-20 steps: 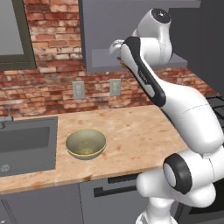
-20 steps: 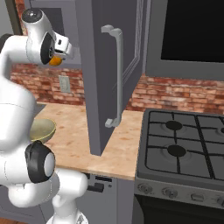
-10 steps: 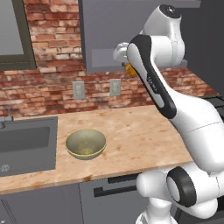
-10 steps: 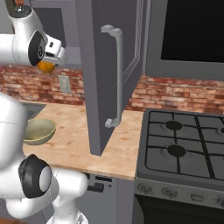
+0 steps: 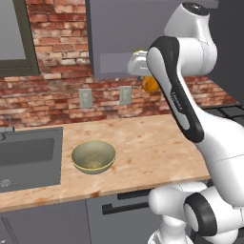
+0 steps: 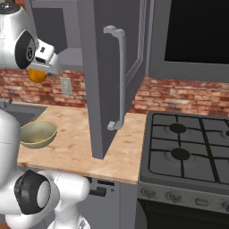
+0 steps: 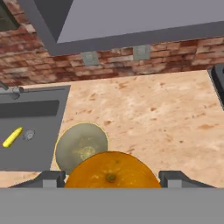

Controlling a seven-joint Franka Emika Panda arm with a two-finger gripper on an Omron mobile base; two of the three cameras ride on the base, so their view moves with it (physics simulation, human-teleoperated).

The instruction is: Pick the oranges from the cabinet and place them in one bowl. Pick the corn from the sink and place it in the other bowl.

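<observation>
Over the marbled tan countertop (image 5: 152,143), a bright orange (image 7: 112,173) with a dimpled skin and small navel is hanging, pinched in the gripper (image 7: 112,178), above the olive-tan bowl (image 7: 81,147) sitting near the sink's (image 7: 35,131) edge.

A bright orange fruit (image 7: 111,169), dimpled with a small dark navel, is clamped between the dark grey fingers of the gripper (image 7: 111,179). Below it, an olive-tan bowl (image 7: 81,147) with a yellowish rim is seen on a mottled tan and cream counter (image 7: 166,113). Further out to the side, a yellow corn cob (image 7: 12,137) is set against the dark grey sink (image 7: 30,148). Red-brown brick (image 5: 57,97) with pale mortar is shown behind, under the matte grey cabinet (image 5: 119,38).
</observation>
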